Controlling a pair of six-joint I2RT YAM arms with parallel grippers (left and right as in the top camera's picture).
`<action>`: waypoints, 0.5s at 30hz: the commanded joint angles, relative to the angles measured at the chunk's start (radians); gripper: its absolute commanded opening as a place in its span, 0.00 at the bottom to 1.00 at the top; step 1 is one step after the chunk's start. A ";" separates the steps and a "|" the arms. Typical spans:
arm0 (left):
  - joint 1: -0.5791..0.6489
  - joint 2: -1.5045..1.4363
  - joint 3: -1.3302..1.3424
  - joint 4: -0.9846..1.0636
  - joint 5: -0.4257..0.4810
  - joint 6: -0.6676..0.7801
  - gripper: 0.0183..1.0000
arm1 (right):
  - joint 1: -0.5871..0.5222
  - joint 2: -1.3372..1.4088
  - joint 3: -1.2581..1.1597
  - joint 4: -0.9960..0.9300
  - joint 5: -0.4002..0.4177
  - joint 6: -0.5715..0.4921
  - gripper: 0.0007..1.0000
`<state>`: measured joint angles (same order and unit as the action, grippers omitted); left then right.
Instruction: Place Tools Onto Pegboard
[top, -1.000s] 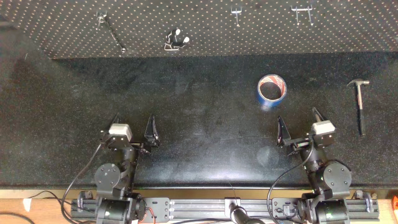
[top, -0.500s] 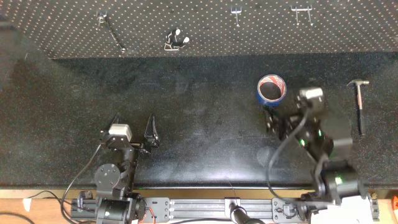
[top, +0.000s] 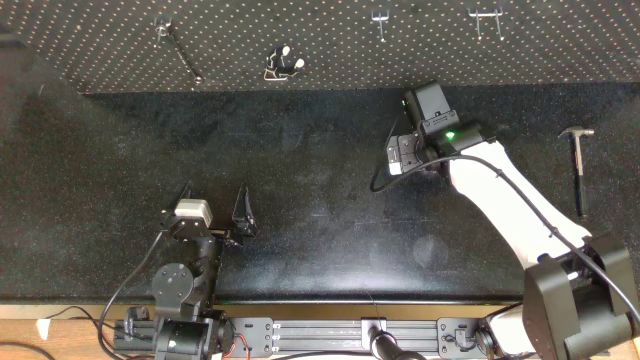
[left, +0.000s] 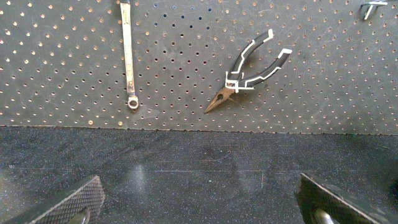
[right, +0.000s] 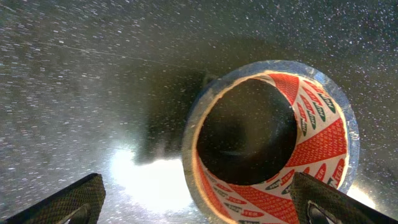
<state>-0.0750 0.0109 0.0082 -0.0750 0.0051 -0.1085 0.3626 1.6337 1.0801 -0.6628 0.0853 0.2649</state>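
- The pegboard (top: 330, 55) is running along the back. A wrench (top: 181, 52) and pliers (top: 283, 65) are already hanging on it, and bare hooks (top: 380, 20) are waiting further along.
- The right arm is stretching out toward the pegboard. Its right gripper (right: 198, 202) is hanging fingers-apart right above the tape roll (right: 273, 143), so this arm's way closer.
- The left gripper (left: 199, 208) is sitting well back from the pegboard, fingers apart too, gripping nothing.
- The hammer (top: 578, 170) is lying on the table (top: 300, 180) short of the pegboard, with its head at the pegboard end and the handle running straight away.
- The tape roll is lying flat near the pegboard, hole facing up, so it has no real long axis. It's sitting off-centre, nearer one finger. I'm guessing the gripper wants to shift so one finger is dropping inside the hole.
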 joint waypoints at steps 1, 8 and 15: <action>-0.003 -0.008 -0.003 -0.008 0.006 0.010 1.00 | 0.008 0.041 0.020 0.021 0.035 -0.015 0.98; -0.003 -0.008 -0.003 -0.008 0.006 0.010 1.00 | 0.008 0.093 0.020 0.052 0.019 -0.003 0.10; -0.003 -0.008 -0.003 -0.008 0.006 0.010 1.00 | 0.025 -0.344 0.020 0.117 -0.026 0.035 0.07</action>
<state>-0.0750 0.0120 0.0078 -0.0750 0.0051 -0.1081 0.3637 1.4647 1.0832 -0.5880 0.0650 0.2771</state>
